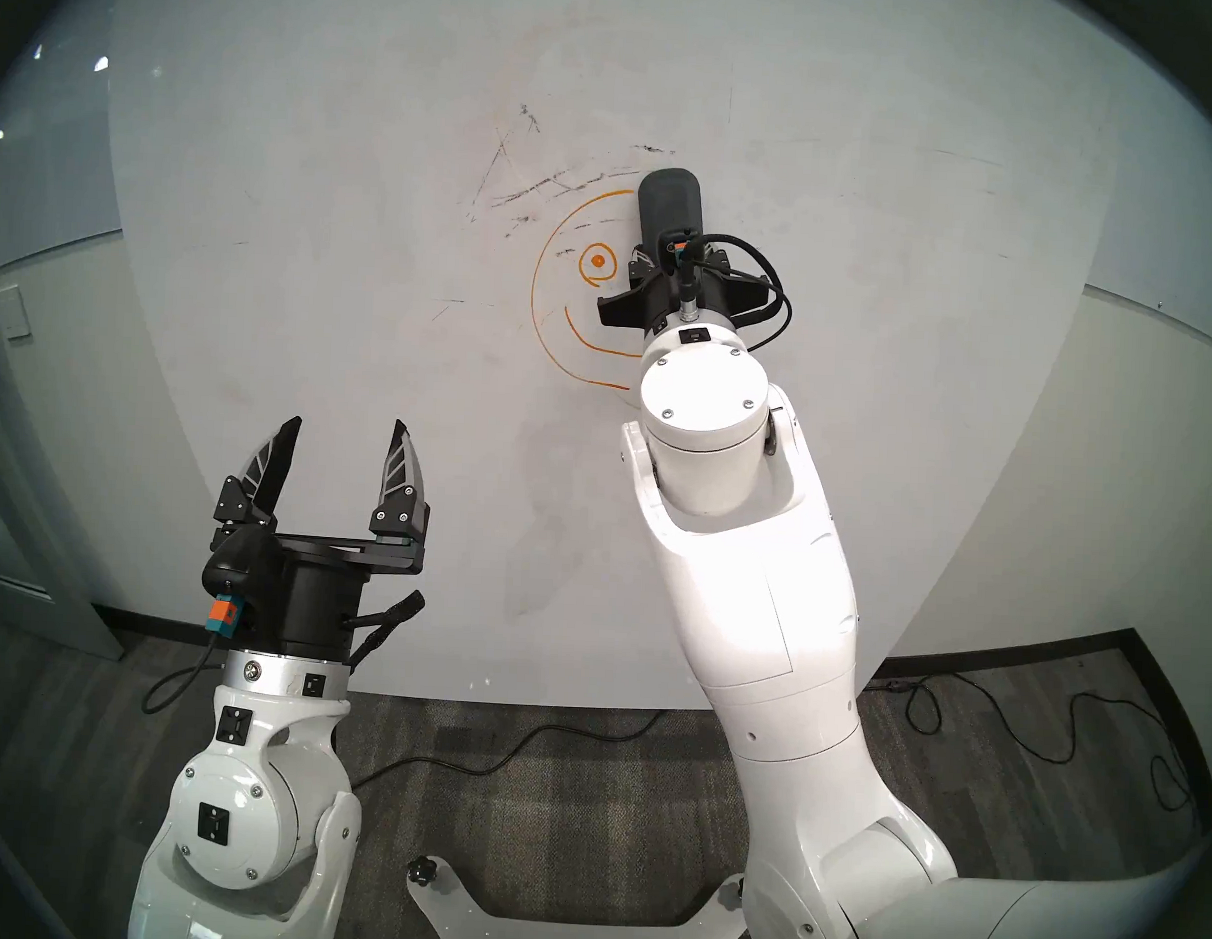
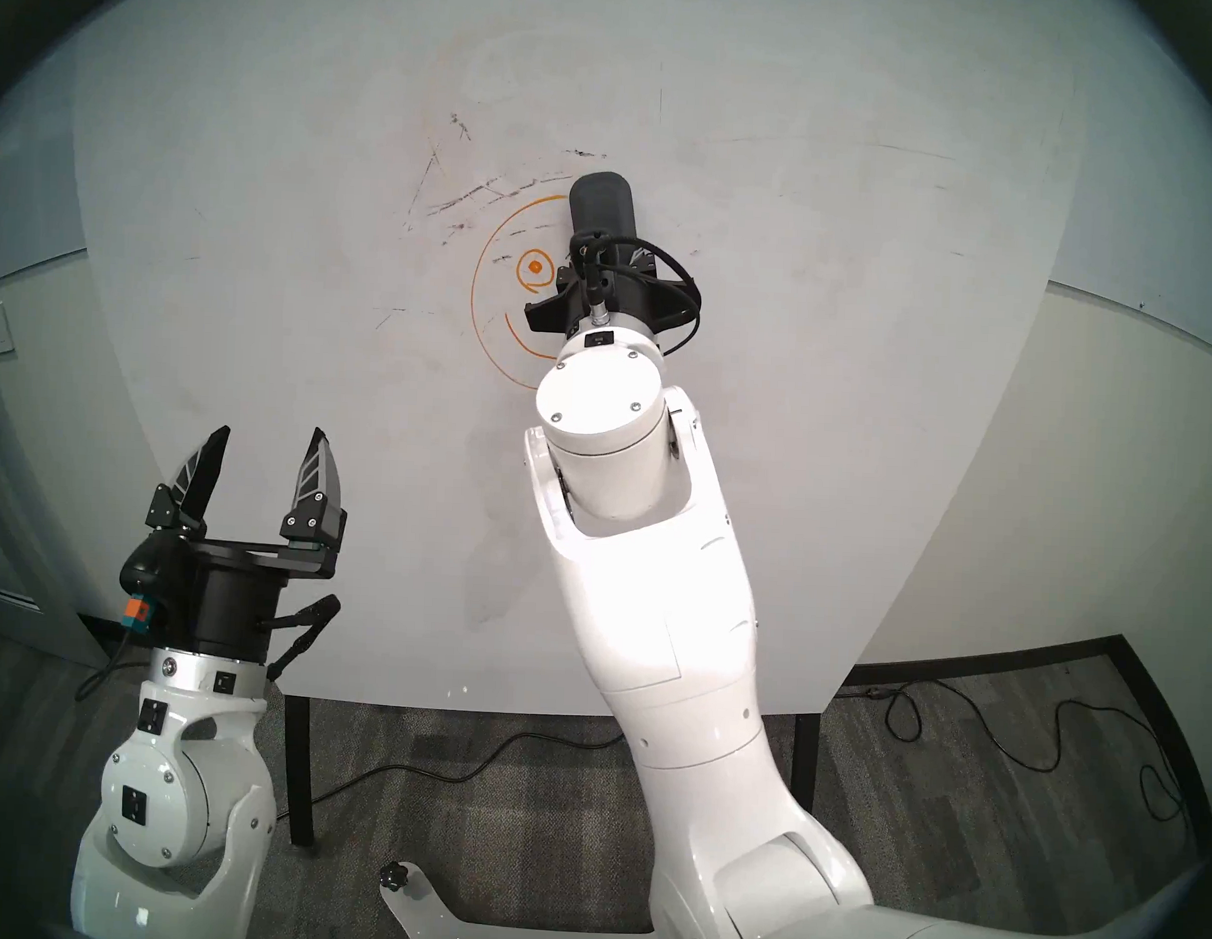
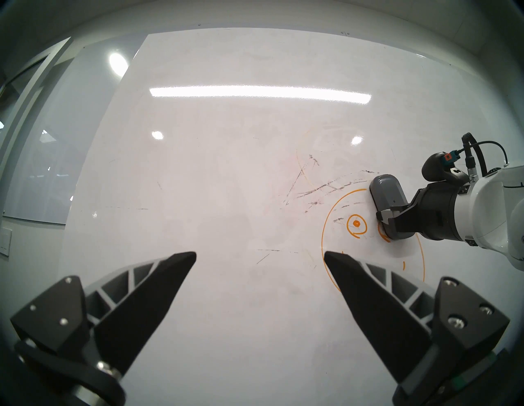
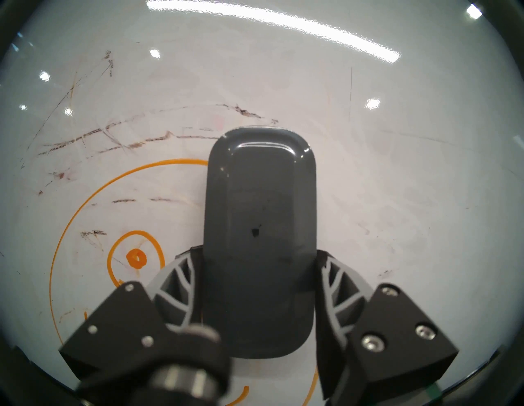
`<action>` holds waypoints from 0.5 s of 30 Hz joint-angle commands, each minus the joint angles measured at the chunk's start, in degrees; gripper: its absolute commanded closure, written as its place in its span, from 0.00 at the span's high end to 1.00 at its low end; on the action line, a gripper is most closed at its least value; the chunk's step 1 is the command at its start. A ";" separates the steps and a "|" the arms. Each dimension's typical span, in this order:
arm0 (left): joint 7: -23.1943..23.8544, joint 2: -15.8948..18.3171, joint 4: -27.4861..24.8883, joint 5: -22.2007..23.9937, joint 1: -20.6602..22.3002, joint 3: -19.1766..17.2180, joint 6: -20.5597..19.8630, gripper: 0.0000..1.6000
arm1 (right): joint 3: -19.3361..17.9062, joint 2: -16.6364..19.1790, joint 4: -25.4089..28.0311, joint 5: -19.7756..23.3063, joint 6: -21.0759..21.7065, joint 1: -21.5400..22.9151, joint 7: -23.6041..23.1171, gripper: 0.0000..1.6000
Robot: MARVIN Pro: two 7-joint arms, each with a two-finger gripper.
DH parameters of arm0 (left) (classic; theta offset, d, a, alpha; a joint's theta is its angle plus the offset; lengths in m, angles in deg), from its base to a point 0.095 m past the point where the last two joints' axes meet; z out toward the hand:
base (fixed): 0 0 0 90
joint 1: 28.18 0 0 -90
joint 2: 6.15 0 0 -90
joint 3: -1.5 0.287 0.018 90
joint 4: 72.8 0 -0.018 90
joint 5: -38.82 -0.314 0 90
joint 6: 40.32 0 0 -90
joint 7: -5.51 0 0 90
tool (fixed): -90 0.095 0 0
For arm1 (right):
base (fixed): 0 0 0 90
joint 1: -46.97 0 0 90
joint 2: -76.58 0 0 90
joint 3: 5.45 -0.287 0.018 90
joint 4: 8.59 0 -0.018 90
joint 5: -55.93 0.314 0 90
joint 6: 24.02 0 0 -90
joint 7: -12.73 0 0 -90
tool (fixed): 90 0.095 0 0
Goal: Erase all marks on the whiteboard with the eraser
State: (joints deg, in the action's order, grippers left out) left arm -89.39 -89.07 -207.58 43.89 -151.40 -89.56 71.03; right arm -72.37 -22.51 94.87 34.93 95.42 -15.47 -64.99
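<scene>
The whiteboard (image 1: 319, 307) stands upright in front of me and fills the head views. It carries the marks: an orange smiley face (image 1: 596, 262) and scratchy black streaks (image 1: 532, 191) above and left of it. My right gripper (image 4: 259, 253) is shut on the lower half of the dark grey eraser (image 4: 259, 198). The eraser (image 1: 668, 201) lies flat on the board over the top right of the face outline (image 3: 329, 215), hiding the second eye. The face's right side is partly hidden. My left gripper (image 1: 344, 440) hangs open and empty, low and to the left, short of the board.
Thin black legs (image 2: 297, 764) hold the board above grey carpet. Black cables (image 1: 507, 752) trail across the floor under and right of it. A wall switch (image 1: 13, 312) and a glass door frame lie to the left. My base plate (image 1: 569, 928) shows at the bottom.
</scene>
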 commanded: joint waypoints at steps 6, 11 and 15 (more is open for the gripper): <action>0.05 0.05 -1.11 0.06 0.04 -0.05 0.13 1.00 | 3.86 -1.35 1.48 -1.21 -0.30 -0.17 0.54 0.00; 0.05 0.05 -1.11 0.06 0.03 -0.05 0.13 1.00 | 4.49 -1.86 0.73 -1.45 -0.30 0.31 0.78 0.00; 0.05 0.05 -1.11 0.06 0.03 -0.05 0.12 1.00 | 4.77 -2.22 0.15 -1.39 -0.27 0.67 0.69 0.00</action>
State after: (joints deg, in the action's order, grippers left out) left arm -89.39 -89.07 -207.58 43.89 -151.40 -89.56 71.03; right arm -68.49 -23.22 94.64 33.48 95.52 -16.45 -64.37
